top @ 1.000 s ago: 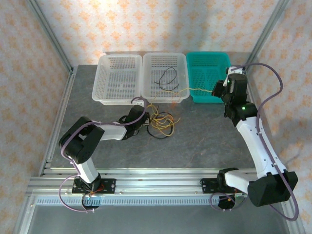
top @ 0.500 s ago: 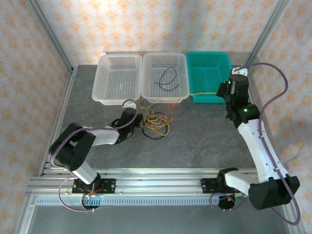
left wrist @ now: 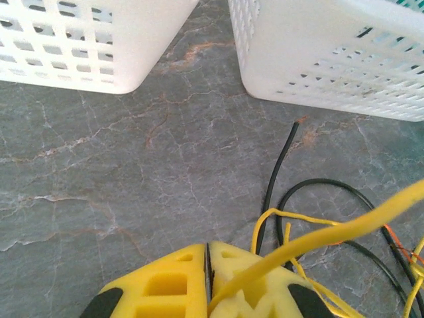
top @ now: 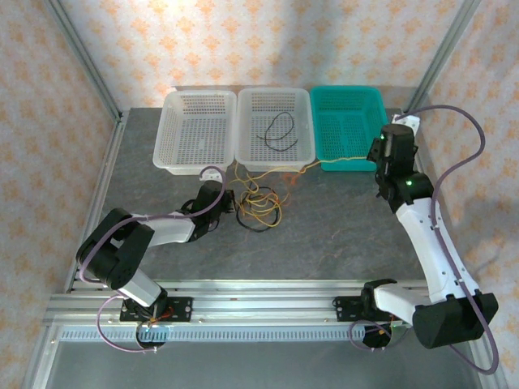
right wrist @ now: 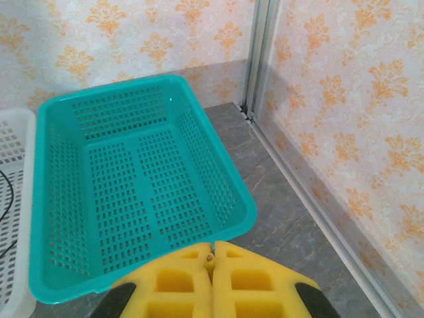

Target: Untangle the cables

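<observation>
Since a second ago the right hand (top: 376, 160) has slid right along the front of the teal basket (top: 349, 91), and the left arm has pulled back left with the cable tangle (top: 259, 207) trailing after it. Now the right hand sits at the teal basket's near right corner, fingers pressed together on the end of a yellow line (top: 324, 164). That line runs slack and nearly level past the front walls of the teal basket and the middle white basket (top: 272, 91), then drops into the tangle. In the right wrist view a small tan cable end shows pinched in the seam of the hand (right wrist: 212, 248), with the teal basket (right wrist: 132, 172) just beyond. The left hand (top: 230, 203) lies low on the table (top: 340, 235) at the tangle's left edge. In its wrist view the fingers (left wrist: 165, 285) are closed, and a yellow cable (left wrist: 331, 232) comes out of the seam and rises to the right. Can't tell whether that is the same cable as the slack line. A black cable (left wrist: 278, 165) lies on the table just ahead. The tangle of yellow, black and orange loops rests on the table in front of the middle basket. One separate black cable (top: 280, 130) lies inside that basket. The left white basket (top: 170, 154) sits beside it.
</observation>
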Controlling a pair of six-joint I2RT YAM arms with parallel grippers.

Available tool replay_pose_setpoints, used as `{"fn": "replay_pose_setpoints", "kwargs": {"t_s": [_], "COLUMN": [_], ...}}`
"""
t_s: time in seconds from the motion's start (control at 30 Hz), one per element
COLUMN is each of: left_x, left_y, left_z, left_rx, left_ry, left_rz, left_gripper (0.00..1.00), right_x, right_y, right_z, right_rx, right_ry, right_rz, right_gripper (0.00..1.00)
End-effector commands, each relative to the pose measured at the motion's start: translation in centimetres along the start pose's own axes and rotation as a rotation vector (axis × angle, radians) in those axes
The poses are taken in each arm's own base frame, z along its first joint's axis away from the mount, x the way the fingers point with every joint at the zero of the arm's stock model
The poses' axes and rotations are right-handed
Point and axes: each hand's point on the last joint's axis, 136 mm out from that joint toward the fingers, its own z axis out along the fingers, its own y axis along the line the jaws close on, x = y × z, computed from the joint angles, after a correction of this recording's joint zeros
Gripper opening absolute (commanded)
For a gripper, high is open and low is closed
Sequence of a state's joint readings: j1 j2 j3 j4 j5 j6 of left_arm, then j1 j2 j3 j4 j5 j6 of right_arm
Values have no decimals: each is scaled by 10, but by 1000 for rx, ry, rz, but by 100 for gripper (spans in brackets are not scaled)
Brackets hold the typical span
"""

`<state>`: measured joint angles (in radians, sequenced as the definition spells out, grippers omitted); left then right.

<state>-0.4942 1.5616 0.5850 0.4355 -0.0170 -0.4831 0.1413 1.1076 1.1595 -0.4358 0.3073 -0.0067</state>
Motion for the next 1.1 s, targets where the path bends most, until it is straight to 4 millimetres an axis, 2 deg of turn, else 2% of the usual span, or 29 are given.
{"fn": "replay_pose_setpoints", "kwargs": {"t_s": [0.0,0.47,0.53,0.57,0.7,0.8,0.93,1.07], "left_x": [9,20,22,21,16,10,-2,-9], "left_y": [48,74,76,74,53,37,7,-15], "left_z": [-4,-10,-11,-11,-11,-11,-18,-24], "left_rx": [-173,-228,-225,-215,-96,-15,127,213], "left_ry": [14,32,32,31,27,24,9,7], "left_rz": [-50,-98,-106,-106,-83,-58,-33,-4], "left_gripper": [0,0,0,0,0,0,0,0], "right_x": [-33,-23,-23,-24,-32,-36,-48,-63], "right_y": [-44,-66,-63,-59,-18,1,28,41], "right_z": [-17,-8,-6,-6,-9,-15,-37,-63], "right_rx": [169,305,291,258,-8,-133,-333,-462], "right_ry": [-112,-86,-83,-85,-120,-135,-187,-253], "right_rz": [84,115,124,127,117,122,116,113], "right_gripper": [0,0,0,0,0,0,0,0]}}
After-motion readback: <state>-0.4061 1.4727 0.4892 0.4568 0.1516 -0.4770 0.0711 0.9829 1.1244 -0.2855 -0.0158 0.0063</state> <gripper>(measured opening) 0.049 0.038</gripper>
